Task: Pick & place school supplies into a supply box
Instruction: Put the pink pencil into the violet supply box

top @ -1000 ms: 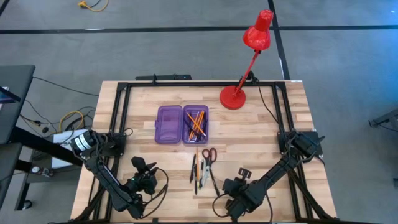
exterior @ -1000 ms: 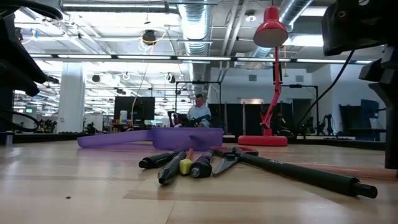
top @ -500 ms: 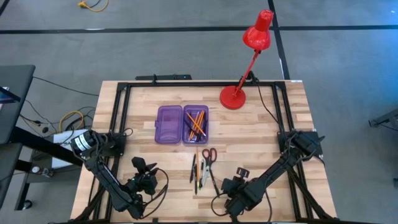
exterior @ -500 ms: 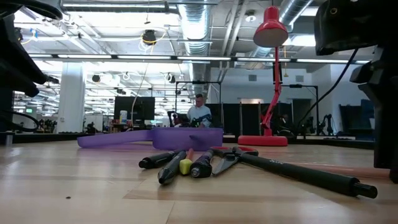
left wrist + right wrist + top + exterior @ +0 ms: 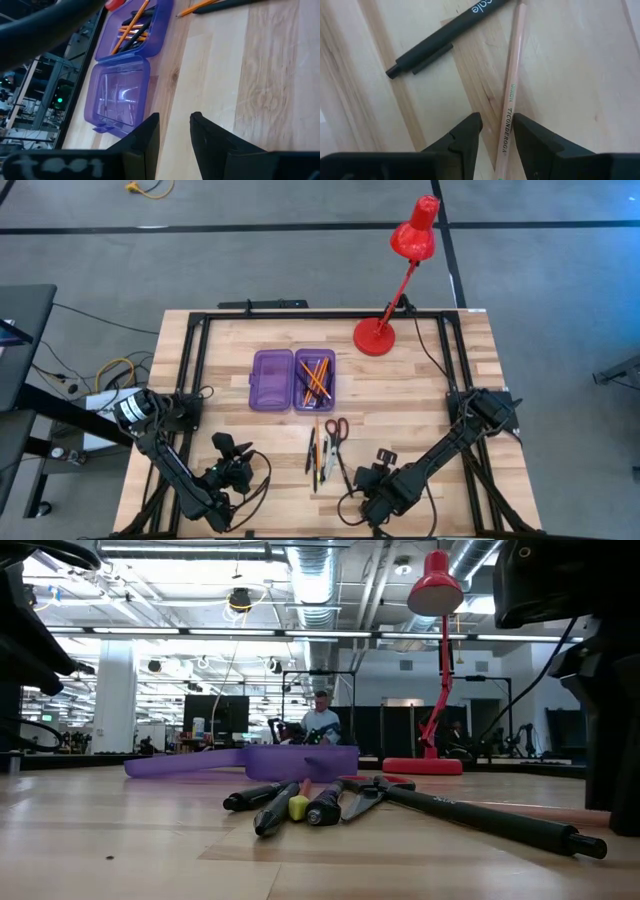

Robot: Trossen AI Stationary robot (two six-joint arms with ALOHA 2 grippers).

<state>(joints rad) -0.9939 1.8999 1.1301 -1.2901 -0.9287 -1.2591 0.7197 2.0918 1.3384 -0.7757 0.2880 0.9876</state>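
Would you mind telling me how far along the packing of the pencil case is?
Partly done: several pencils and pens already lie in one half of the open purple case. In hand: the right gripper, open, straddles a pencil beside a black pen. Left: that loose pile, including the red-handled scissors. The left gripper waits, empty.

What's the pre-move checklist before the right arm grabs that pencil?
1. Right gripper open, nothing held: ok.
2. Pencil running into the gap between its fingers: ok.
3. Black pen apart from the fingers: ok, though it crosses the pencil's far end.
4. Purple case open, right half already holding pencils: ok.
5. Left gripper empty, waiting at the table's front left, off the path: ok.
6. Height of the right fingers above the table: about nil, ok.
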